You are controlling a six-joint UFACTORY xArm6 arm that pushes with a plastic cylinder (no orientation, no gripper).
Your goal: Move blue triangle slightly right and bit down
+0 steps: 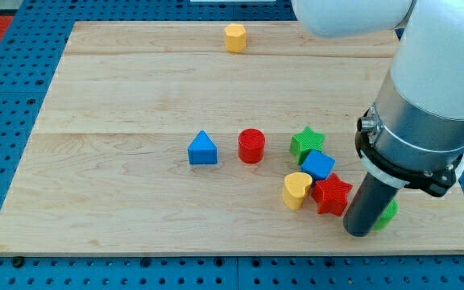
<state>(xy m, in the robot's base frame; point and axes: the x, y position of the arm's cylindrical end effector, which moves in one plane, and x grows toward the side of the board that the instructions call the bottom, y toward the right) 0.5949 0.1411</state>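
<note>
The blue triangle sits near the middle of the wooden board. My tip is at the view's lower right, far to the right of the triangle and a little lower. It stands next to a red star on its left and partly hides a green block on its right. A red cylinder stands just right of the triangle.
A green star, a blue cube and a yellow heart cluster with the red star at the lower right. A yellow hexagonal block stands at the top edge. My arm's grey body fills the upper right.
</note>
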